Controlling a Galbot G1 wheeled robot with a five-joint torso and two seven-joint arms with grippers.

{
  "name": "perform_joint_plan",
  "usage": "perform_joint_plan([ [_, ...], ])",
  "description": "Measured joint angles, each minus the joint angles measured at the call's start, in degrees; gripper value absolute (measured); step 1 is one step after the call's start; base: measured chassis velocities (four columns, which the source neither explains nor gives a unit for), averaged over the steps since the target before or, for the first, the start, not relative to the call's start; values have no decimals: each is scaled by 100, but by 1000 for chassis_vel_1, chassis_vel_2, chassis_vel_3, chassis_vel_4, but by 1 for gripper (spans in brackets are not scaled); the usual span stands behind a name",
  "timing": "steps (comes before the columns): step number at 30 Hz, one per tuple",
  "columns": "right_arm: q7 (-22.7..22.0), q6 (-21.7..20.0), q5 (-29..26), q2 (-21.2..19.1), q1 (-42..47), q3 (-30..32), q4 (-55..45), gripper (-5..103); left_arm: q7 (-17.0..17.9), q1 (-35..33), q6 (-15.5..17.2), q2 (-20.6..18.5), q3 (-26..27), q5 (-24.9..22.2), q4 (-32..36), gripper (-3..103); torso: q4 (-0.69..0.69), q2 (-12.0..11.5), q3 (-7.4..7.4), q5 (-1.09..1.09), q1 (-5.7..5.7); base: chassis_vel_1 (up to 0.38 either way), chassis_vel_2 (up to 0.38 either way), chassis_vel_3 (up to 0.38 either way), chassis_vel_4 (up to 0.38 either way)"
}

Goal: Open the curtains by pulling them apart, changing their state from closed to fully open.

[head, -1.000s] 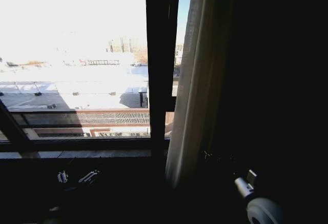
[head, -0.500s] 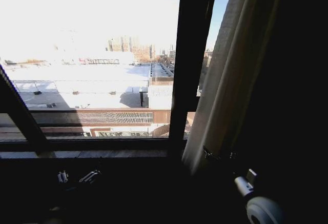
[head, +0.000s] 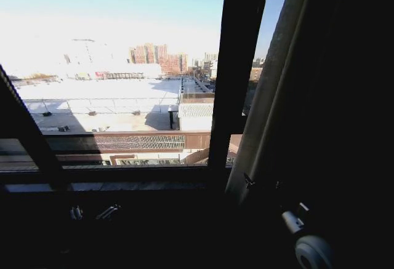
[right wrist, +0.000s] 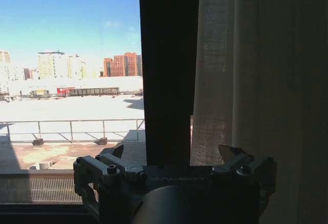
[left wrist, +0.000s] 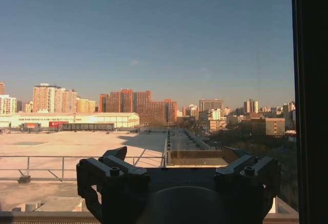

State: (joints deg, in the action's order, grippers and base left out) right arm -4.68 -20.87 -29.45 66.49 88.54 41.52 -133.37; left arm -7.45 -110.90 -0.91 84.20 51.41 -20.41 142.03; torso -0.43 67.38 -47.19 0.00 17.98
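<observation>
One sheer white curtain (head: 271, 96) hangs gathered at the right of the window, its edge just right of a dark upright frame bar (head: 240, 66). In the right wrist view the curtain (right wrist: 241, 70) stands beyond my right gripper (right wrist: 173, 151), which is open, holds nothing and is apart from the fabric. My left gripper (left wrist: 174, 155) is also open and holds nothing, facing bare glass and the city outside. In the head view the left gripper (head: 92, 212) sits low, below the sill. The right arm (head: 311, 250) is low at the right, in front of the curtain's foot.
A dark window sill (head: 123, 180) runs across below the glass. A slanted dark frame bar (head: 28, 133) crosses the left of the window. The upright bar (right wrist: 169, 70) stands close beside the curtain's edge. Right of the curtain everything is in deep shadow.
In the head view the frame bar and curtain have shifted to the right together, so the camera has moved. Both arms sit at the same places in the view.
</observation>
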Motion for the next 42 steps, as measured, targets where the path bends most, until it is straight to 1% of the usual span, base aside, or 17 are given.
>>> perform_joint_plan([
  [5, 2, 3, 1, 1, -3, -9, 11, 100, 1, 4, -3, 3, -3, 0, -12, 100, -1, 1, 1, -2, 0, -59, 72, 28, -92],
  [11, -3, 1, 0, -1, -29, -14, 28, 100, 1, 10, -5, 10, -9, 1, -12, 100, -1, 0, 0, 1, 2, -90, 113, 84, -119],
  [15, -85, -4, -4, 0, -106, -37, 107, 100, 0, 2, -8, 4, 2, 1, -12, 100, -1, -2, -2, 2, 6, -89, 62, 81, -56],
  [16, -171, -6, -6, -5, -193, -64, 196, 100, 0, -1, -10, 7, 2, 1, -12, 100, -1, -2, -1, 2, 6, -36, 24, 72, -11],
  [17, -347, -12, -11, -49, -466, -105, 473, 100, -2, -20, -11, 14, -9, 14, -2, 100, -1, -1, 0, 2, 3, 0, 0, 0, 0],
  [20, -454, -14, -9, -82, -673, -120, 706, 100, -2, -39, -11, 11, -10, 26, 13, 100, -1, 1, 1, 1, 0, 0, 0, 0, 0],
  [23, -693, -27, -4, -169, -1173, -147, 1249, 100, -2, -92, -11, -8, 6, 41, 44, 100, -1, 2, 1, 1, -1, 0, 0, 0, 0],
  [25, -724, -31, -4, -193, -1282, -158, 1372, 100, -2, -103, -11, -8, 14, 42, 54, 100, 0, 1, 1, 1, -1, 0, 0, 0, 0],
  [26, -776, -36, -9, -273, -1560, -201, 1656, 100, -2, -129, -11, -6, 27, 44, 80, 100, -1, 0, 0, 2, 1, 0, 0, 0, 0],
  [28, -784, -36, -11, -289, -1615, -214, 1709, 100, -2, -133, -11, -4, 30, 44, 84, 100, -1, 0, 0, 3, 1, 0, 0, 0, 0],
  [33, -896, -36, -20, -494, -2537, -471, 2493, 100, -1, -158, 0, -2, 39, 71, 118, 100, 0, 0, 0, 1, 1, 0, 0, 0, 0],
  [40, -919, -26, -15, -589, -3114, -679, 2989, 100, 0, -153, 22, -8, 33, 90, 119, 100, -1, 0, 0, 2, 2, 0, 0, 0, 0],
  [41, -921, -22, -13, -597, -3180, -716, 3045, 103, 1, -153, 23, -7, 34, 90, 119, 100, -1, 0, 0, 2, 2, 0, 0, 0, 0],
  [42, -932, -15, -10, -603, -3275, -767, 3143, 98, 0, -153, 23, -3, 38, 90, 115, 100, -1, 0, 0, 2, 2, 0, 0, 0, 0],
])
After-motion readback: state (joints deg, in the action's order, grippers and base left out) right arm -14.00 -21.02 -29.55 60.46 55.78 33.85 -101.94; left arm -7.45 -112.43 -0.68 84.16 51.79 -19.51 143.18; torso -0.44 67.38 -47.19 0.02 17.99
